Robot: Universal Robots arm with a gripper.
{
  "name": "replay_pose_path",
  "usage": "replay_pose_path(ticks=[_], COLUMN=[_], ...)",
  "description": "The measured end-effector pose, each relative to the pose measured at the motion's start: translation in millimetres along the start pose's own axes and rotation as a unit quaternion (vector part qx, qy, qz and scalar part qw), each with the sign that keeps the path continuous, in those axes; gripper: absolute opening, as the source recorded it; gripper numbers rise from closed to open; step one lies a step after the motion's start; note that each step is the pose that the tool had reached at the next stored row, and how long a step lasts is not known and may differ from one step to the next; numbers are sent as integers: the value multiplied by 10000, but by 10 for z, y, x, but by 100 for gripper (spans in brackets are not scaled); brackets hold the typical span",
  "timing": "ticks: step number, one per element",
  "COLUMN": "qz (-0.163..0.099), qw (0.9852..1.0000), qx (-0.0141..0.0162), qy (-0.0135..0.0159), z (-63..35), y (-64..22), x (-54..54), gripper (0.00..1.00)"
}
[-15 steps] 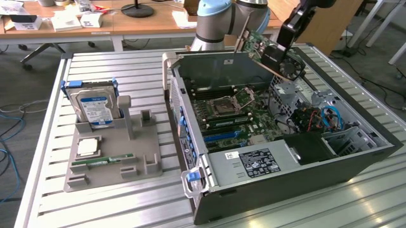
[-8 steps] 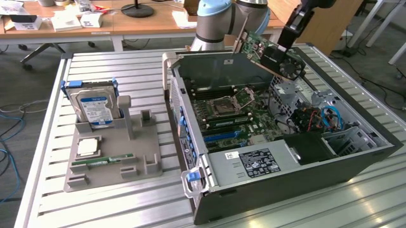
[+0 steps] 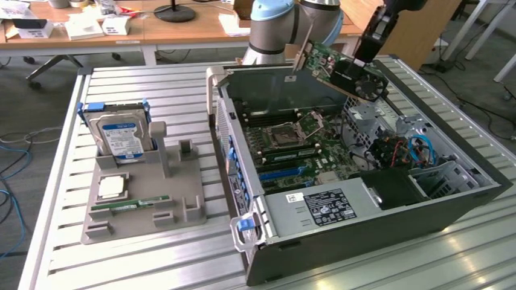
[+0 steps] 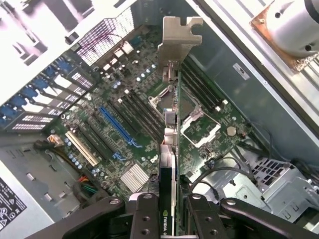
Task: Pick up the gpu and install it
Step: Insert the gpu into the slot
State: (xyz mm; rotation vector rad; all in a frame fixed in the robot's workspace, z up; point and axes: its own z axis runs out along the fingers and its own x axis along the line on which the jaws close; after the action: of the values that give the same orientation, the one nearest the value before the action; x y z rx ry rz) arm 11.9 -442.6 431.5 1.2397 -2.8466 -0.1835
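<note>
gpu: You have the gpu [image 3: 330,60] in the air over the far end of the open computer case [image 3: 363,241], well clear of the motherboard [image 3: 310,142] beneath it.
claw: Your gripper [image 3: 361,59] is pinching the card. In the wrist view its fingers [image 4: 144,219] press on both faces, with the card's edge between them.
direction from claw: The card runs out from the claw towards the exterior view's left and ends in its metal bracket [image 3: 298,57].
long axis: It runs from claw to bracket. In the exterior view the card hangs tilted, with the bracket end higher.
key relation: The long blue slot [image 4: 117,127] lies below on the board. In the wrist view the card's edge [image 4: 169,149] crosses the slot's line at an angle, so judge them as not yet parallel.
look of the card: It is a thin green circuit board with a black round fan [image 3: 371,84] at the claw end and a silver bracket [image 4: 179,35] at the other end.
around the slot: The processor socket [image 3: 282,130] sits further in, and the power supply [image 3: 318,205] sits at the near end.
further out: A grey holder [image 3: 145,199] on the exterior view's left carries a hard drive [image 3: 121,136] and a slim green RAM stick [image 3: 129,205], well apart from the case.
</note>
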Motion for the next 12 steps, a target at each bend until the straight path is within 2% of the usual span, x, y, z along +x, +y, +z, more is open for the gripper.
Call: replay_pose_path(ticks=[6, 12], qz=[-338, -669], qw=[9994, 9977], qx=[-6, -11], qy=[41, 82], z=[4, 8], y=[-1, -1], x=[0, 0], gripper=[26, 26])
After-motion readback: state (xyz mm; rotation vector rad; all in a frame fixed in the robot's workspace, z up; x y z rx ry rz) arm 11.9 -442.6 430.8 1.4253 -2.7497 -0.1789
